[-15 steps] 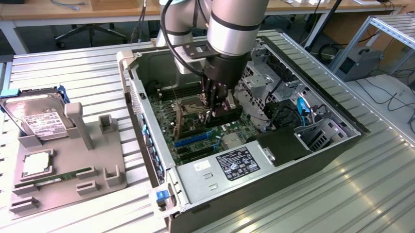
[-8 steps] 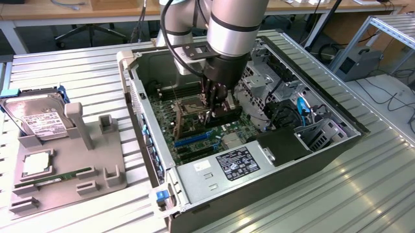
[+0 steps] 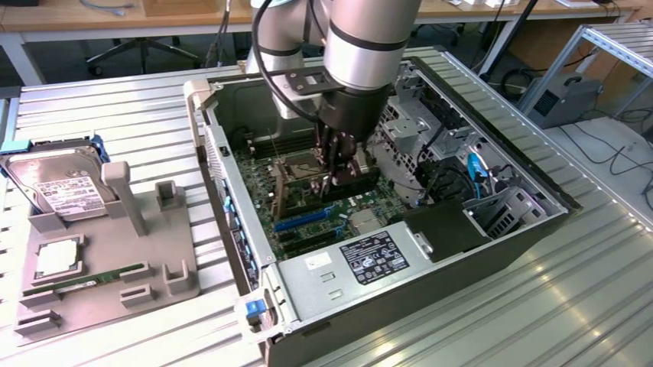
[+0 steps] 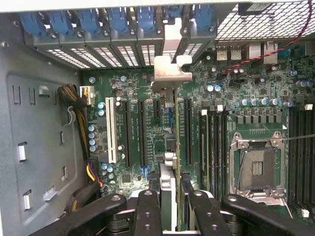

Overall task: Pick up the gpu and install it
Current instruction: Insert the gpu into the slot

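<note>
The gpu [image 4: 169, 147] shows edge-on in the wrist view, a thin card running from between my fingers to its pale metal end bracket [image 4: 171, 71], which is close to the case's rear slot openings. My gripper [image 4: 171, 199] is shut on the card's near end, with one black finger [image 4: 147, 206] on each side. In the exterior view the gripper [image 3: 342, 174] is down inside the open computer case, holding the dark card [image 3: 351, 182] over the green motherboard [image 3: 306, 222]. I cannot tell whether the card's edge touches a slot.
Black expansion slots [image 4: 142, 132], a white slot [image 4: 110, 130] and the open CPU socket [image 4: 256, 167] flank the card. Blue latches [image 4: 88, 22] line the rear wall. Cables and a drive cage [image 3: 479, 199] crowd the case's right side. A grey holder [image 3: 102, 267] carries a hard drive [image 3: 61, 187] and RAM stick [image 3: 87, 279].
</note>
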Controlling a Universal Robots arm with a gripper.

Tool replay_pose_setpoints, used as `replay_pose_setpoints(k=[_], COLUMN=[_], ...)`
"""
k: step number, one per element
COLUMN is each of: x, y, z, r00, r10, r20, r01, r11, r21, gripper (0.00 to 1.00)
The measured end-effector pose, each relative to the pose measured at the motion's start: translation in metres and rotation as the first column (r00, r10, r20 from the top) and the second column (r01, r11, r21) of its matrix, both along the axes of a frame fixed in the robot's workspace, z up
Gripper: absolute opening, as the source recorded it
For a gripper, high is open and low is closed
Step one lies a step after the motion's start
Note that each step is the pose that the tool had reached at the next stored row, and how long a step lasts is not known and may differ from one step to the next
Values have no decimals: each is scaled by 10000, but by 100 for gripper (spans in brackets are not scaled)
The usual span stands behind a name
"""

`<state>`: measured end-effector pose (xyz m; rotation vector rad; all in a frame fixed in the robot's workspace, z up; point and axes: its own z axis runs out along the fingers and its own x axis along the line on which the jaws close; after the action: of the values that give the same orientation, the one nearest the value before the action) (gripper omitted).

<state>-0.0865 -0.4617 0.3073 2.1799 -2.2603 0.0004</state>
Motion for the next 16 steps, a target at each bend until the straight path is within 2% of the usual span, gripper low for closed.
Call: replay_pose_setpoints(k=[16], x=[-45], y=[0], z=[-15], r00=[10000], r10=[0], r20=[1], r01=[0], r11=[10000], r21=[2], gripper=[27])
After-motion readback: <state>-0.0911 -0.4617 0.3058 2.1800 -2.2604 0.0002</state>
